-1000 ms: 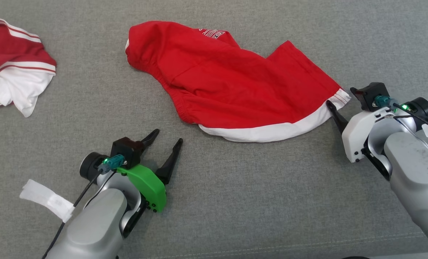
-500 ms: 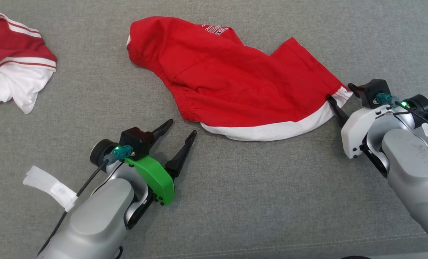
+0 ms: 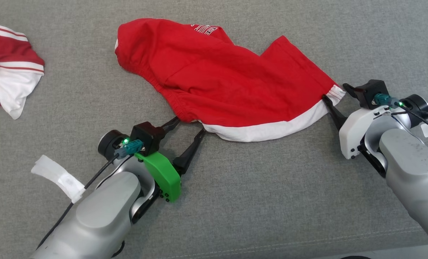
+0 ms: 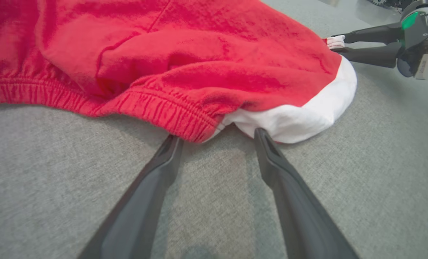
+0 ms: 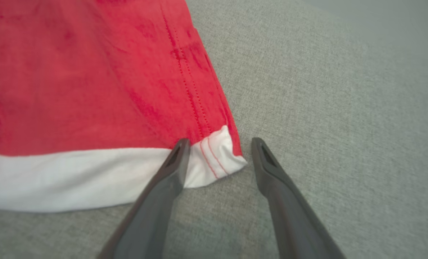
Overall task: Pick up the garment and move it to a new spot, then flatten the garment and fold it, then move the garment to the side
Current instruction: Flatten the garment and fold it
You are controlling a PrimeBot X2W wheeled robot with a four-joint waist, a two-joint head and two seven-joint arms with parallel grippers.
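Two pairs of fingers stand spread, gripping nothing: your left fingers [image 4: 167,158] straddle the waistband corner [image 4: 196,126] of the red shorts [image 3: 217,82], your right fingers [image 5: 174,162] straddle the white hem corner [image 5: 217,158], one tip touching it.

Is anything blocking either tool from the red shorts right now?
Nothing visible stands in the way. The left tool is open, with its tips at the elastic waistband corner of the red shorts. The right tool is open, with the white hem corner between its fingers. The other red-and-white garment lies apart, far left.

Bright even light, faint shadows, slight blur.
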